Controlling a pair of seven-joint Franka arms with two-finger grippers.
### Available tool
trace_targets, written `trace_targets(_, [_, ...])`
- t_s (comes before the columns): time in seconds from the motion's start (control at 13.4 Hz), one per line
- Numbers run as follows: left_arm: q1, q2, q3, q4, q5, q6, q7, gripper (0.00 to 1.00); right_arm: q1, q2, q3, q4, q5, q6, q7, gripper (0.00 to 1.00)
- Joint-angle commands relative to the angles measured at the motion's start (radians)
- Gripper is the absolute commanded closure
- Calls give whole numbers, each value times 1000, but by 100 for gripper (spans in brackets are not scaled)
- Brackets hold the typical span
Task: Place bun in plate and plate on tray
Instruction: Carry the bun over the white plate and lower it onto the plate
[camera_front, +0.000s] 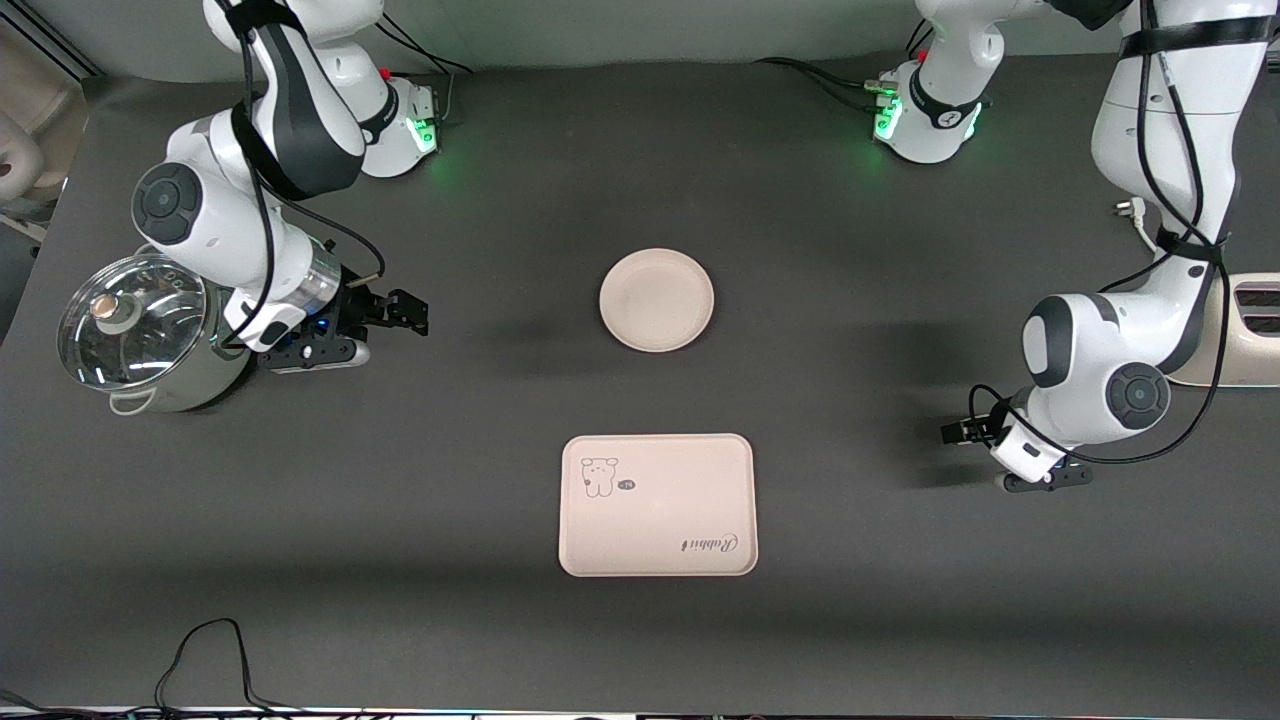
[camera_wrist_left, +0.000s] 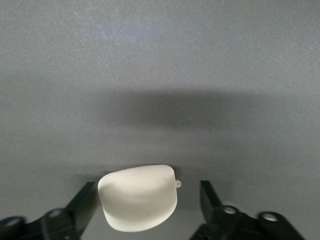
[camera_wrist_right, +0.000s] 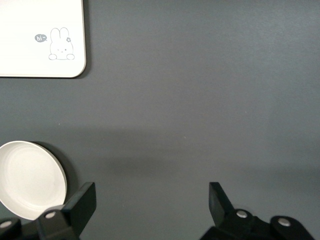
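Bun (camera_wrist_left: 138, 198) between left claw (camera_wrist_left: 148, 202) fingers — untouched.

The plate (camera_front: 657, 299) lies at mid-table. The tray (camera_front: 657, 505) lies nearer to the front camera than the plate, apart from it. The pot (camera_front: 140, 335) stands toward the right arm's end, well apart from the plate. The bun (camera_wrist_left: 138, 198) lies on the table between the left gripper's (camera_wrist_left: 150, 210) fingers (camera_wrist_left: 82, 205), toward the left arm's end.
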Motion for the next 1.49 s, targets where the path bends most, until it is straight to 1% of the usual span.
trace_targets(0.0, [-7, 12, 5, 8, -15, 14, 16, 81, 9, 16, 24, -3, 19, 39, 40, 0])
trace_targets(0.22, [-4, 8, 6, 10, -15, 7, 16, 81, 11, 31, 29, -4, 19, 60, 39, 0])
trace_targets(0.3, [-2, -11, 6, 14, -15, -12, 17, 81, 11, 35, 29, -3, 19, 60, 40, 0])
trace_targets(0.37, [4, -53, 6, 20, -15, -50, 16, 81, 11, 33, 29, -3, 19, 60, 39, 0])
trace_targets(0.45, [10, -93, 6, 46, -15, -126, 16, 81, 11, 31, 29, -4, 19, 59, 40, 0])
trace_targets(0.52, [10, -142, 6, 89, -15, -235, 16, 81, 21, 31, 29, -6, 19, 59, 42, 0])
trace_targets(0.67, [12, -208, 8, 202, -15, -459, 16, 81, 29, 33, 29, -4, 19, 59, 53, 0])
trace_targets(0.75, [12, -238, 8, 259, -15, -548, 16, 80, 29, 33, 29, -4, 19, 59, 53, 0])
trace_targets(0.82, [15, -270, 8, 304, -15, -623, 16, 80, 31, 33, 29, -3, 19, 59, 53, 0])
trace_targets(0.9, [15, -305, 8, 324, -15, -671, 17, 79, 31, 33, 29, -3, 19, 59, 53, 0])
trace_targets(1.12, [5, -396, 3, 318, -18, -720, 16, 79, 32, 38, 39, -3, 19, 66, 65, 0])
trace_targets(1.27, [-30, -408, -15, 315, -24, -746, -12, 78, 34, 47, 61, -3, 19, 80, 86, 0])
trace_targets(1.42, [-99, -405, -27, 309, -76, -737, -172, 78, 35, 64, 73, -3, 19, 102, 85, 0])
